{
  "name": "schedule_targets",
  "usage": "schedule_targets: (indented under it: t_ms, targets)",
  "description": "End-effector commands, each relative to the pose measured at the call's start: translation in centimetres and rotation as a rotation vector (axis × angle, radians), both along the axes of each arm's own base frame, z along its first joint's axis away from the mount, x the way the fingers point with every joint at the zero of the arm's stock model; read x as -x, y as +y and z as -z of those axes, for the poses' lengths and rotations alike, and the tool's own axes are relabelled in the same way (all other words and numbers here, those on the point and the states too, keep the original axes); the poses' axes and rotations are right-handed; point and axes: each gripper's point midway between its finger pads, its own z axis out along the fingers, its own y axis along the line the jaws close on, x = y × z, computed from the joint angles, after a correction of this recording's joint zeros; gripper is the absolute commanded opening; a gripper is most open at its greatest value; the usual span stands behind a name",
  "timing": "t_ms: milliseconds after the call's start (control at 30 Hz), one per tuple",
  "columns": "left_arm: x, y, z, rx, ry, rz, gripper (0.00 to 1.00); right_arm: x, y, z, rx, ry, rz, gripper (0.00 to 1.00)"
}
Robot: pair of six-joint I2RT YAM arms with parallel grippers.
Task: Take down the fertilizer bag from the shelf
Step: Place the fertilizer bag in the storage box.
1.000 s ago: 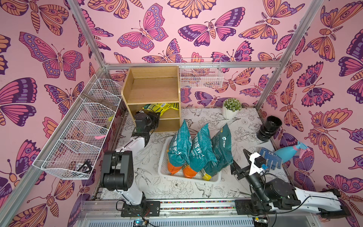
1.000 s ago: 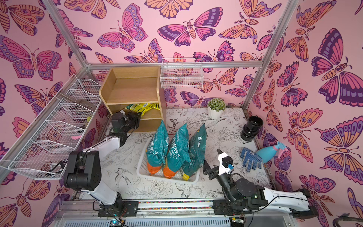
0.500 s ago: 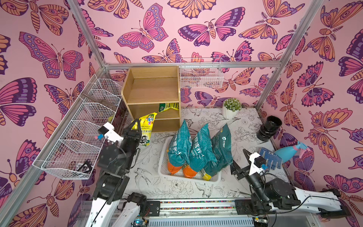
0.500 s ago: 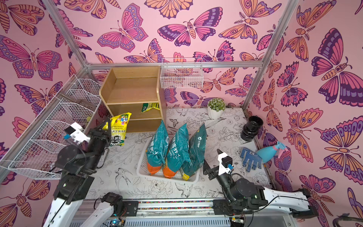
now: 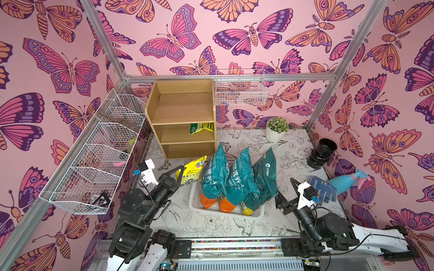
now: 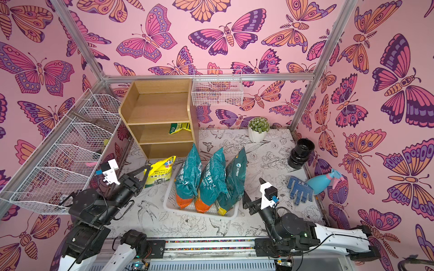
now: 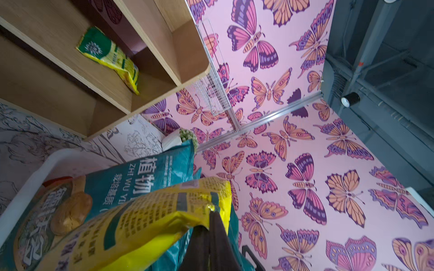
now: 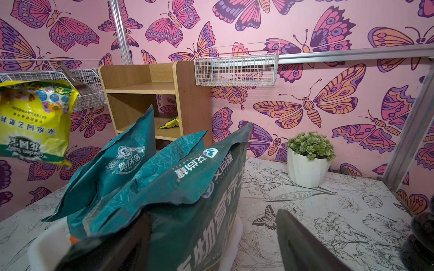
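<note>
The light-wood shelf [image 5: 183, 110] [image 6: 162, 108] stands at the back left of the table. My left gripper [image 5: 179, 170] [image 6: 145, 170] [image 7: 212, 213] is shut on the edge of a yellow fertilizer bag [image 5: 193, 171] [image 6: 159, 173] [image 7: 141, 225]. The bag hangs clear of the shelf, in front of it and beside the teal bags. The right wrist view shows the bag [image 8: 35, 122] off the table. A second yellow-green bag [image 5: 202, 127] [image 7: 110, 58] lies on the shelf's middle tier. My right gripper [image 5: 284, 190] [image 8: 212, 213] is open, raised at the front right, holding nothing.
A white basket [image 5: 195, 204] holds three upright teal bags [image 5: 234, 178] mid-table. White wire baskets [image 5: 94, 169] line the left wall, and one [image 5: 240, 91] hangs on the back wall. A potted plant [image 5: 277, 129], black pot [image 5: 323, 152], blue glove [image 5: 323, 190] and spray bottle [image 5: 345, 180] stand at the right.
My left gripper pulled the yellow bag out of the shelf's middle tier, then carried it up and toward the front, to beside the teal bags. The right arm has not moved.
</note>
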Motion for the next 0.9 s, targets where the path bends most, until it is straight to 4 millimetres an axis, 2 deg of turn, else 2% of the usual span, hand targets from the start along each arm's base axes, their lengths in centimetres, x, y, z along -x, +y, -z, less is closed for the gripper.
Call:
schedule_targets:
  t_ms: [0, 200, 300, 467, 633, 867]
  targets:
    - [3.1, -1.6, -1.6, -0.01, -0.132, 0.148, 0.0, 0.0, 0.3, 0.0, 0.009, -0.004, -0.003, 0.87]
    - [6.9, -2.2, -1.4, 0.016, -0.201, 0.259, 0.0, -0.1, 0.3, 0.0, 0.013, -0.003, 0.003, 0.87]
    - [7.9, -2.6, -0.6, 0.024, -0.205, 0.3, 0.0, -0.1, 0.3, 0.0, 0.012, -0.003, 0.006, 0.87]
    - [7.2, -3.4, 1.5, 0.019, -0.16, 0.341, 0.0, -0.2, 0.3, 0.0, 0.015, 0.002, 0.013, 0.87]
    - [7.3, -4.5, 1.9, 0.035, -0.183, 0.424, 0.0, -0.2, 0.3, 0.0, 0.015, 0.004, 0.021, 0.87]
    - [6.0, -5.5, 3.4, 0.057, -0.161, 0.463, 0.0, -0.3, 0.2, 0.1, 0.018, 0.004, 0.028, 0.87]
